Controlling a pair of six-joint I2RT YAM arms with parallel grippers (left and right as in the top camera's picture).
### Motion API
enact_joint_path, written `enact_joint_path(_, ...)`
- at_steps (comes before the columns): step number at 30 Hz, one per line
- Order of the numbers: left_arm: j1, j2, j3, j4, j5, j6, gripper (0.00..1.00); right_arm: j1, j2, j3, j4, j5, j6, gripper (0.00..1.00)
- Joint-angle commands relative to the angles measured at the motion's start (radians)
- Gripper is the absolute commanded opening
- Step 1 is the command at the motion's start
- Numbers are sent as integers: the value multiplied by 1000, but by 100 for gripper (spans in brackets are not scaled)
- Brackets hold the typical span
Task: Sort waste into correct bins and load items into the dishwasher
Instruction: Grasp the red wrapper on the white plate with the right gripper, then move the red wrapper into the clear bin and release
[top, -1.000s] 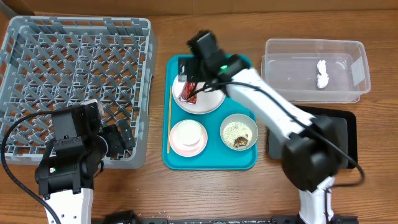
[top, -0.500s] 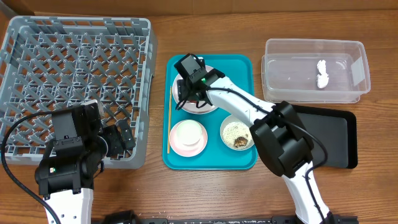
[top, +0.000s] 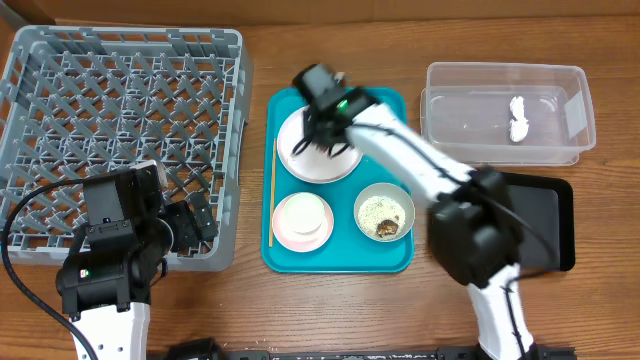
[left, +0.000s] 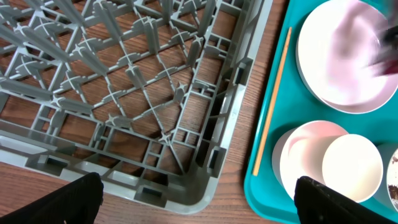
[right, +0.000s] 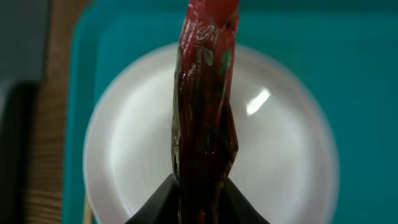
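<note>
Jaws of the right gripper (right: 199, 198) are clamped on one end of the red wrapper (right: 205, 106), whose long axis runs straight out from them toward 12 o'clock in the wrist view, over the white plate (right: 280, 174) on the teal tray (right: 354, 43). From overhead, the clear bin (top: 470, 125) lies at 3 o'clock from that plate, on the right gripper's side. The left gripper (left: 199, 202) hangs by the rack (left: 124, 93), jaws spread wide.

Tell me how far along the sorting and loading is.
Done: one white tissue lies in the clear bin. In hand: the right gripper pinches a red wrapper over the white plate. Left: plate, pink bowl, food bowl and chopstick sit on the teal tray; the dish rack holds nothing.
</note>
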Motion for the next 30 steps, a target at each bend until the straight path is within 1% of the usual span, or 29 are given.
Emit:
enact_joint_path(1, 9, 0, 28, 5, 8, -6, 100, -98, -181, 87, -51, 41, 4, 22)
enact_joint_path(4, 9, 0, 28, 8, 8, -6, 100, -199, -249, 88, -126, 40, 5, 22)
enact_joint_path(7, 9, 0, 28, 8, 8, -6, 100, -305, -271, 88, -222, 40, 6, 23)
enact_joint_path(9, 9, 0, 28, 9, 8, -6, 100, -374, -267, 80, -284, 40, 25, 32)
enact_joint_path(10, 9, 0, 28, 9, 8, -6, 100, -403, -264, 68, -299, 34, 27, 34)
enact_joint_path(13, 9, 0, 28, 8, 8, -6, 100, -483, -262, 10, -290, -13, 26, 37)
enact_joint_path(16, 9, 0, 28, 8, 8, -6, 100, -534, -262, -51, -240, -86, 23, 39)
enact_joint_path(17, 9, 0, 28, 8, 8, -7, 100, -546, -262, -61, -233, -99, 23, 42)
enact_joint_path(18, 9, 0, 28, 8, 8, -6, 100, -557, -262, -68, -228, -104, 23, 50)
enact_joint_path(20, 9, 0, 28, 8, 8, -6, 100, -574, -266, -63, -230, -103, 13, 70)
enact_joint_path(22, 9, 0, 28, 8, 8, -6, 100, -589, -284, -48, -243, -103, -9, 88)
enact_joint_path(24, 9, 0, 28, 8, 8, -6, 100, -600, -313, -29, -258, -104, -12, 100)
enact_joint_path(25, 9, 0, 28, 8, 8, -6, 100, -601, -330, -20, -267, -105, -17, 100)
enact_joint_path(30, 9, 0, 28, 8, 8, -6, 100, -599, -449, 8, -364, -220, -165, 100)
